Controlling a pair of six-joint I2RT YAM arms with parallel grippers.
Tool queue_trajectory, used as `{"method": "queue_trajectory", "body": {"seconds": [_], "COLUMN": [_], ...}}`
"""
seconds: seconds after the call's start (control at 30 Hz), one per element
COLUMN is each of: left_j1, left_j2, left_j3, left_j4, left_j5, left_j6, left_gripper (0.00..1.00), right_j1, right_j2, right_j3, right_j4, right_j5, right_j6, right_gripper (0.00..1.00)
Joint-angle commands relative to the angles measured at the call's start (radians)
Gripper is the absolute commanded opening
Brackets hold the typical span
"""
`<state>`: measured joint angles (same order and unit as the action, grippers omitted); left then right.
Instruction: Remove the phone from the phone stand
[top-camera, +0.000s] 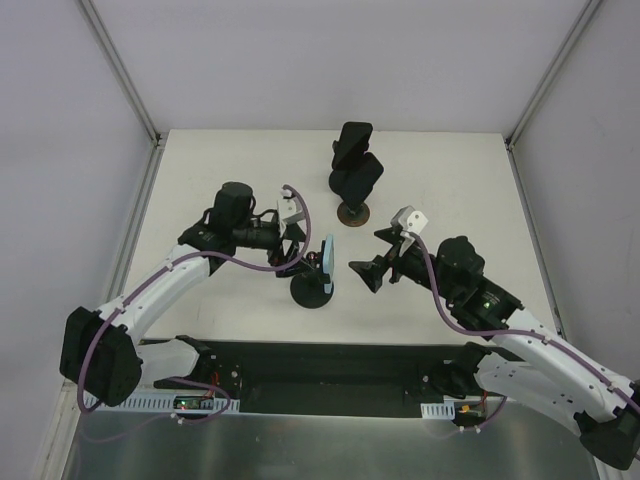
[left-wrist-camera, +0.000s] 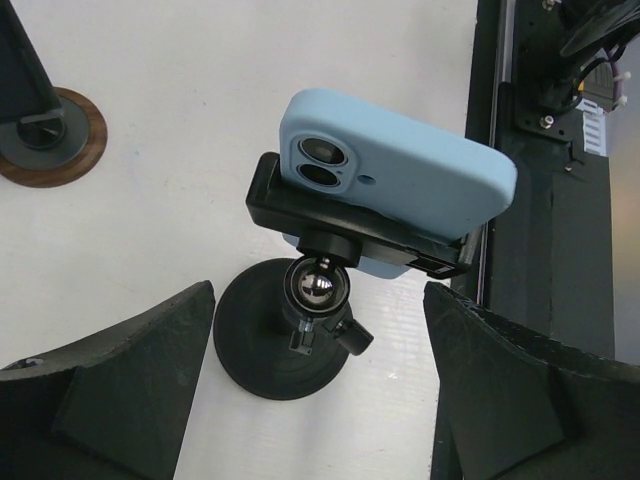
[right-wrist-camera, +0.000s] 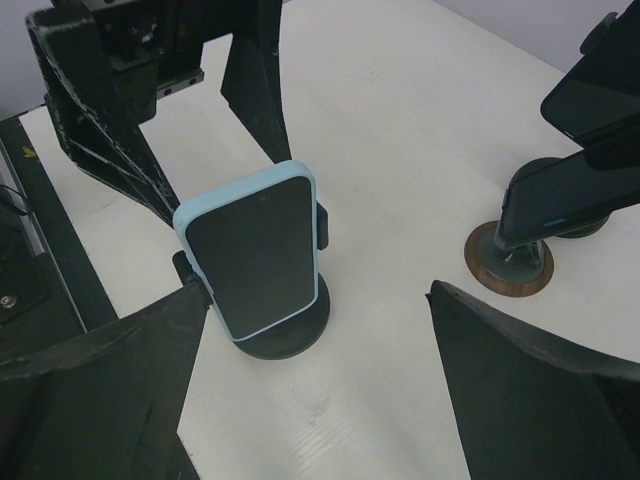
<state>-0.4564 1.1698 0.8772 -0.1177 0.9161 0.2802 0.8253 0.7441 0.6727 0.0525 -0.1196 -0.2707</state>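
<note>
Bright even light, soft shadows, sharp focus

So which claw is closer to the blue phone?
Left. The left claw sits just behind the blue phone; the right claw hangs farther off, facing its screen.

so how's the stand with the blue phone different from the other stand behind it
The near stand has an all-black round base; the far stand has a brown-rimmed base. The near stand clamps a light blue phone; the far stand carries dark devices. The near stand sits between the left gripper and right gripper; the far stand lies beyond both. Both stand upright on the white table.
</note>
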Motion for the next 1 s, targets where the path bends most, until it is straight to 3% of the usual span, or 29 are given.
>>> {"method": "queue_trajectory", "body": {"seconds": [0.0,0.27,0.53,0.7,0.83,0.97], "left_j1": [-0.051,-0.097,-0.168,-0.214,-0.251,-0.32], "left_j2": [0.057,0.166,0.188,0.137,0.077,0.059], "left_j3": [0.046,0.069,0.039,-0.029,-0.116,-0.132], "left_j4": [-0.008,-0.007,0.012,0.114,0.291,0.303], "left_j5": [-0.029,-0.054,-0.117,-0.287,-0.417,-0.585], "left_j6": [0.067,0.073,0.014,-0.119,-0.268,-0.277], "left_gripper": [0.84,0.71,0.39,0.2,0.17,0.12], "right_j1": [0.003,0.003,0.003,0.003,0.005,0.006], "right_j2": [-0.002,-0.006,0.027,0.055,0.093,0.124], "right_j3": [0.002,0.002,0.025,0.042,0.062,0.088], "right_j4": [0.017,0.003,-0.006,-0.01,-0.011,-0.017], "right_j5": [0.0,-0.011,-0.037,-0.044,-0.057,-0.057], "right_j6": [-0.025,-0.038,-0.033,-0.021,-0.007,0.005], "right_gripper": [0.96,0.96,0.96,0.96,0.96,0.96]}}
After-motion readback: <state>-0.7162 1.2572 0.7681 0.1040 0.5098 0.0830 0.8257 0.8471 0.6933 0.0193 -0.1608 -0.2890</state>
